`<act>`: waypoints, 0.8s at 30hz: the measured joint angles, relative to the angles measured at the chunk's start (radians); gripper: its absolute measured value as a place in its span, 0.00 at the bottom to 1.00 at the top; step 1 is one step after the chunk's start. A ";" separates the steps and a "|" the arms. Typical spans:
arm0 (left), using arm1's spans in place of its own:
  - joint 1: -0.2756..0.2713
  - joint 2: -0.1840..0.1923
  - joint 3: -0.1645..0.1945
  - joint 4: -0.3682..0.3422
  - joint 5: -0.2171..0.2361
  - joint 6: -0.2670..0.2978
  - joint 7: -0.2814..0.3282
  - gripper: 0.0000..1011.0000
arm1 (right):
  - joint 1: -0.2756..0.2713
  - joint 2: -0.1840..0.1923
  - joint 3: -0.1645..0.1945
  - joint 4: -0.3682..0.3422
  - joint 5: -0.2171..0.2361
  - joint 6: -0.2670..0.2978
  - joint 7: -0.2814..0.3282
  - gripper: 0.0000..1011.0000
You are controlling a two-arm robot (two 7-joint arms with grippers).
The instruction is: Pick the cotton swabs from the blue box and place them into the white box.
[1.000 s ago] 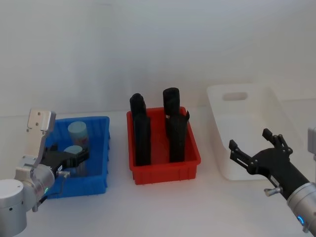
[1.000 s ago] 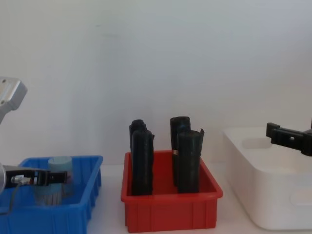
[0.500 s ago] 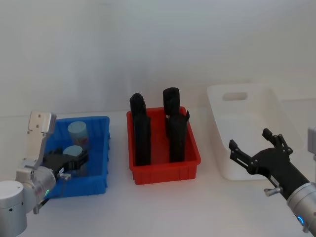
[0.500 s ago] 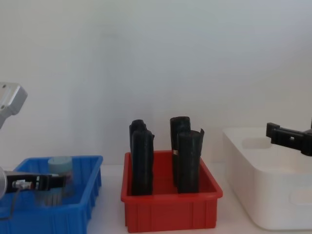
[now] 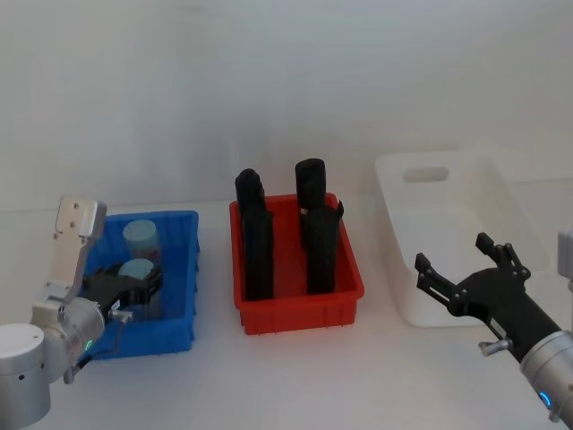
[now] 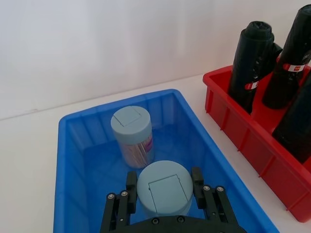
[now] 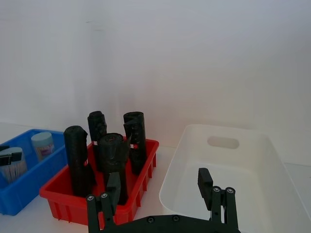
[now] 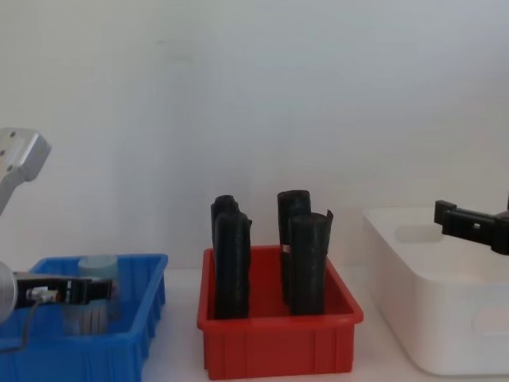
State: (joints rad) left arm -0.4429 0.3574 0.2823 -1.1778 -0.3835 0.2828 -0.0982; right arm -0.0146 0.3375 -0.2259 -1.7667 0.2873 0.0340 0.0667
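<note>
Left gripper (image 6: 164,178) has its jaws pinched on the near swab jar (image 6: 163,191) inside the blue box (image 6: 121,100), second jar (image 6: 131,128) just beyond their tips; right gripper (image 7: 159,178) gapes empty, the bare white box (image 7: 252,160) just ahead; both jars left to move.

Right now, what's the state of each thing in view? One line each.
Near swab jar: upright, lidded, gripped in the blue box.
Far swab jar: upright, lidded, free.
Blue box: holds both jars.
White box: empty.
Red bin: holds upright black rolls.
Left gripper: shut on near jar.
Right gripper: open, beside the white box.
</note>
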 joint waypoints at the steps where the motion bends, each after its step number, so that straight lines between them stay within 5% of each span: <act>1: 0.000 0.001 0.000 -0.006 0.002 -0.001 -0.002 0.66 | 0.000 0.000 0.000 0.000 0.000 0.000 0.000 0.99; 13: 0.016 0.023 -0.012 -0.106 0.026 0.003 -0.040 0.66 | 0.000 0.000 0.000 0.000 0.000 0.000 0.000 0.99; 24: 0.033 0.062 -0.029 -0.239 0.042 0.041 -0.139 0.66 | 0.000 0.000 0.000 0.000 0.000 0.000 0.000 0.99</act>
State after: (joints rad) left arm -0.4102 0.4192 0.2531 -1.4168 -0.3412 0.3234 -0.2372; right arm -0.0147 0.3375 -0.2259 -1.7668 0.2874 0.0340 0.0667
